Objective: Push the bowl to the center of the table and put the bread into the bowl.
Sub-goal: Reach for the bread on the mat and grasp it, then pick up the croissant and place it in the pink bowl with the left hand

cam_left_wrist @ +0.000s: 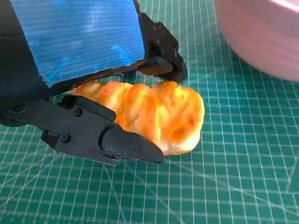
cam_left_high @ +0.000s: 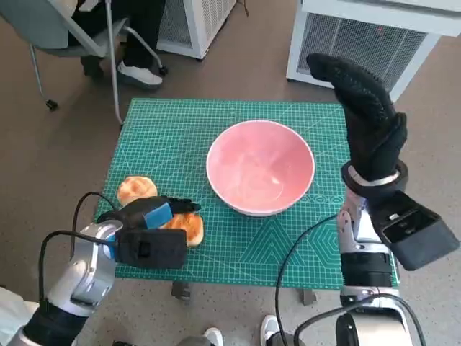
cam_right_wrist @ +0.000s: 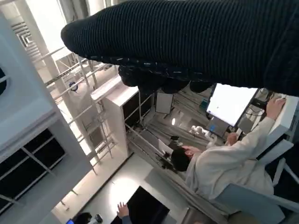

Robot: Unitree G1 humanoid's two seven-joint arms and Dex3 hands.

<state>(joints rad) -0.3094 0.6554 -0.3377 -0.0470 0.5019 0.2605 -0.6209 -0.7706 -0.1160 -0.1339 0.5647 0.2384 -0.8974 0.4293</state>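
A pink bowl stands on the green cutting mat, a little right of the middle. My left hand is low at the mat's front left and grips an orange-brown piece of bread. In the left wrist view its black fingers lie on both sides of the bread, which rests on the mat, with the bowl close beyond it. My gloved right hand is raised beside the bowl's right rim, fingers stretched out and holding nothing. The glove is a dark band across the right wrist view.
A second round bun lies on the mat just behind my left hand. A chair and a person's shoe are beyond the back left corner. White grille units stand behind the table. A seated person appears in the right wrist view.
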